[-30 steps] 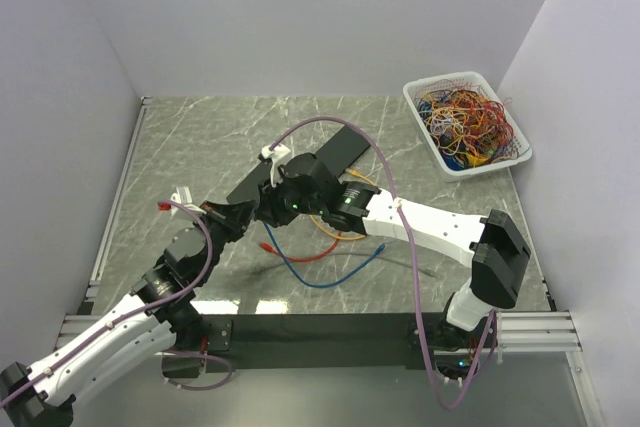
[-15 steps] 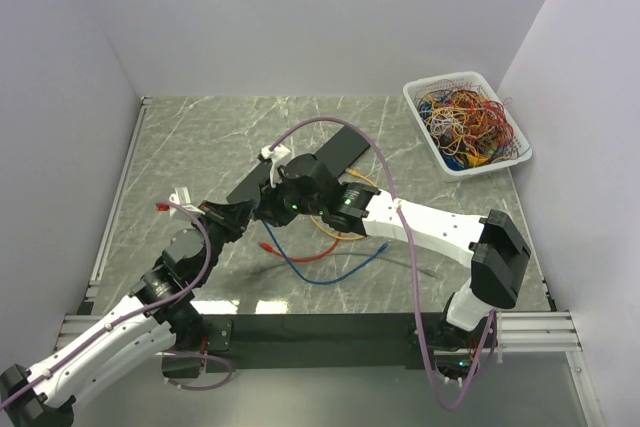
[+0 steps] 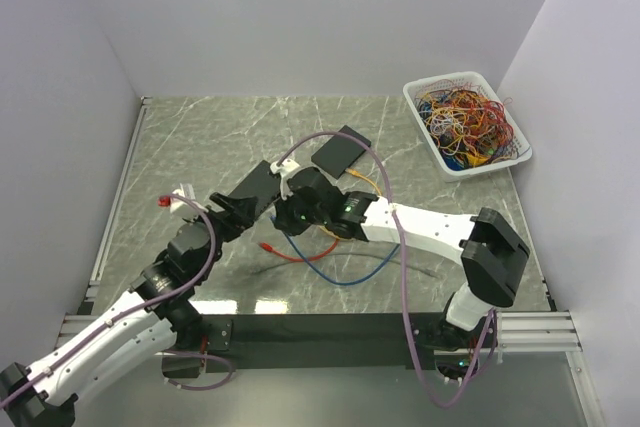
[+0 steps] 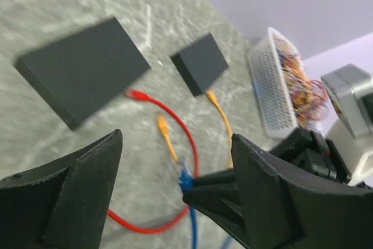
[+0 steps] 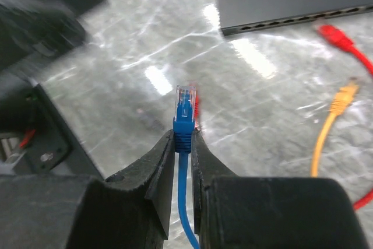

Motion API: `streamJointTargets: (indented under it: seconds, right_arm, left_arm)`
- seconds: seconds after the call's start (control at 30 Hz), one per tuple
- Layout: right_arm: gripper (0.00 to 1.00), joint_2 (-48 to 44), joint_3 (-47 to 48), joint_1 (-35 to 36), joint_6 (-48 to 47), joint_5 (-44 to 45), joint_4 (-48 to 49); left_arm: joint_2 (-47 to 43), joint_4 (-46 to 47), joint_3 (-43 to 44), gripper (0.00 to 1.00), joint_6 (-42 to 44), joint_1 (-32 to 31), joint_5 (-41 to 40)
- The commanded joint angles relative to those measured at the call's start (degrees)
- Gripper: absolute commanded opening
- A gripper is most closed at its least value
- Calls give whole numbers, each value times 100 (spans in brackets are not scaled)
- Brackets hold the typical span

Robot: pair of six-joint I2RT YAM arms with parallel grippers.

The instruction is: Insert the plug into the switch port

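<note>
Grey marble table (image 3: 200, 137): white basket (image 4: 268, 94) of tangled wires at far right, small black box (image 3: 340, 150) near the black switch (image 3: 258, 187), red cable (image 5: 335, 38) and orange cable (image 5: 326, 126) loose before its port row. Right arm stretched low across toward the left, right gripper (image 5: 182, 138) clenched on the blue plug (image 5: 184, 112), clear tip upward, apart from the switch; left gripper (image 4: 176, 139) close alongside, fingers spread wide, holding nothing

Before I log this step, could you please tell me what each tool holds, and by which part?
The right tool pinches the blue plug by its boot, just behind the clear tip; the left tool is open and empty.
</note>
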Motion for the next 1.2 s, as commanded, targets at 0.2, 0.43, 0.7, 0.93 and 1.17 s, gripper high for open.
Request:
streamJointTargets:
  seconds: [0.2, 0.43, 0.7, 0.93, 1.17]
  right_arm:
    - [0, 665, 175, -139, -361, 396, 91]
    - [0, 1192, 430, -315, -423, 414, 188]
    - [0, 1728, 904, -385, -511, 581, 144]
    - [0, 2273, 1352, -491, -555, 572, 38]
    - [0, 2573, 1713, -491, -616, 677, -120]
  left_arm:
    - [1151, 1062, 465, 81, 1117, 2415, 2293]
    - [3051, 2758, 448, 72, 1250, 3720, 4115]
    - [4737, 4762, 342, 78, 1136, 4160, 5038]
    - [5952, 5834, 474, 81, 961, 4565, 5653]
    - [6436, 6065, 509, 77, 846, 4565, 5786]
